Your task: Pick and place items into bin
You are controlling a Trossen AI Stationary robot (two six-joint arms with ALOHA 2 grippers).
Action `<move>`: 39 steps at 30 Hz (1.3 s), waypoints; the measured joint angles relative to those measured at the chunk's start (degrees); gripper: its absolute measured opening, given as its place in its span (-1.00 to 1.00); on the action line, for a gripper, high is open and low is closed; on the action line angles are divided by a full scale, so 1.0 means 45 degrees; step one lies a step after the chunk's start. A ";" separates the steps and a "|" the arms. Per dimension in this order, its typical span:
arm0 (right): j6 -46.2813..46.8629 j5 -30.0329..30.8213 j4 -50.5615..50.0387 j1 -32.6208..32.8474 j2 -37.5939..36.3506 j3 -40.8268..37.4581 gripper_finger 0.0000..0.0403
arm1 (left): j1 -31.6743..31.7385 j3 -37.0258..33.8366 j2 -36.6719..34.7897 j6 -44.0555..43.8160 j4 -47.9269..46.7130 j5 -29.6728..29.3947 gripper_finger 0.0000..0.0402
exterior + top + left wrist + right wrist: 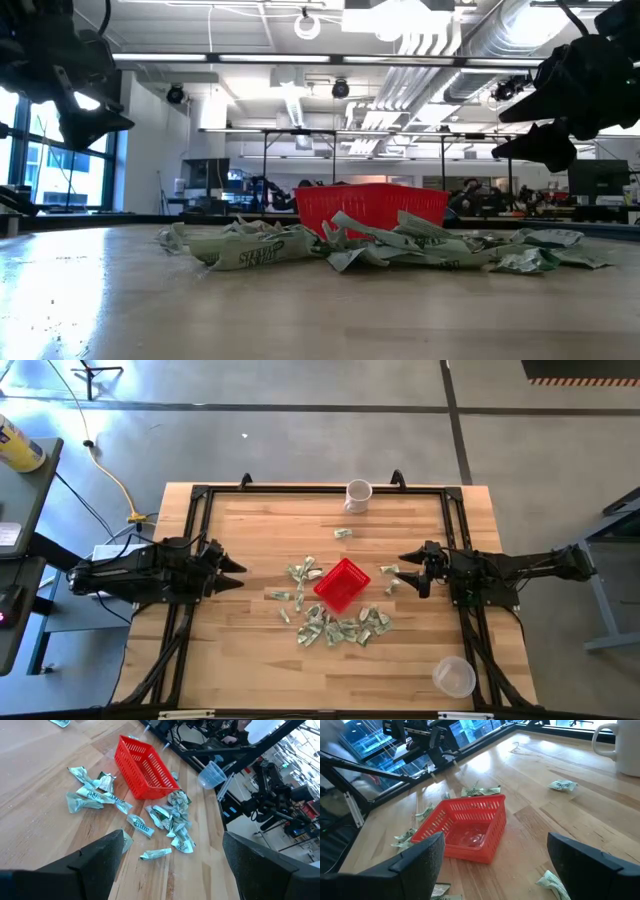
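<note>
The bin, a small red basket [342, 583], stands on the wooden table near its middle; the right wrist view shows the basket [465, 827] holding no paper. Several crumpled green-and-white paper items [340, 628] lie around it on the table, most on its near side [170, 820], some on its left [298, 573], one alone toward the far edge [343, 533]. My left gripper [236, 575] hovers open to the left of the pile. My right gripper [408, 568] hovers open to the right of the basket. Both are above the table and hold nothing.
A white mug [357, 495] stands at the far edge. A clear plastic cup [454, 677] stands at the near right corner. A black frame [320, 488] runs around the tabletop. Bare wood lies at the near left of the table.
</note>
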 joint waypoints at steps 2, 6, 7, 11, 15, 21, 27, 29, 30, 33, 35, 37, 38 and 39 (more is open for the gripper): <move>-0.0002 0.0000 0.0000 -0.0002 0.0000 0.0000 0.70 | 0.0000 -0.0004 0.0000 -0.0003 0.0000 0.0000 0.86; 0.0000 -0.0001 0.0000 -0.0002 0.0001 0.0000 0.70 | -0.0003 -0.0004 0.0000 0.0000 -0.0004 0.0000 0.86; -0.0001 -0.0002 0.0000 -0.0002 0.0000 0.0000 0.70 | -0.0002 0.0000 0.0000 -0.0001 -0.0002 0.0000 0.86; -0.0003 -0.0001 0.0000 -0.0001 0.0000 0.0001 0.70 | 0.0001 -0.0005 0.0000 -0.0003 0.0001 0.0000 0.86; -0.0002 0.0000 0.0000 -0.0002 0.0000 0.0000 0.70 | 0.0000 -0.0004 0.0000 -0.0003 -0.0004 0.0000 0.86; 0.0001 -0.0002 0.0000 -0.0002 0.0000 0.0000 0.70 | 0.0001 -0.0005 0.0000 -0.0003 -0.0002 0.0000 0.86; -0.0004 -0.0002 0.0000 -0.0001 0.0000 0.0000 0.70 | 0.0001 -0.0005 0.0000 0.0002 -0.0004 0.0000 0.86; -0.0004 -0.0004 0.0000 0.0000 0.0003 0.0000 0.70 | 0.0001 -0.0005 0.0000 -0.0003 0.0001 0.0000 0.86; -0.0002 -0.0005 0.0000 -0.0005 0.0000 0.0000 0.70 | -0.0001 -0.0002 0.0000 -0.0001 -0.0003 0.0000 0.86; 0.0001 -0.0002 0.0000 0.0000 0.0000 0.0002 0.70 | -0.0009 -0.0010 0.0010 -0.0672 0.0548 -0.0672 0.86; -0.0199 0.0102 0.0000 -0.0005 0.0001 0.0000 0.70 | -0.0004 -0.0010 -0.0005 -0.2603 0.1055 -0.1144 0.86; -0.1149 0.0992 0.0094 -0.0059 0.0005 0.0000 0.70 | 0.0001 -0.0010 0.0000 -0.4644 0.1660 -0.1523 0.86; -0.1438 0.1638 0.0253 -0.0073 0.0005 0.0000 0.70 | 0.0001 -0.0010 0.0005 -0.5326 0.1873 -0.1698 0.86; -0.1672 0.2209 0.0400 -0.0077 -0.0002 0.0000 0.70 | 0.0001 -0.0010 -0.0004 -0.5762 0.1949 -0.1757 0.86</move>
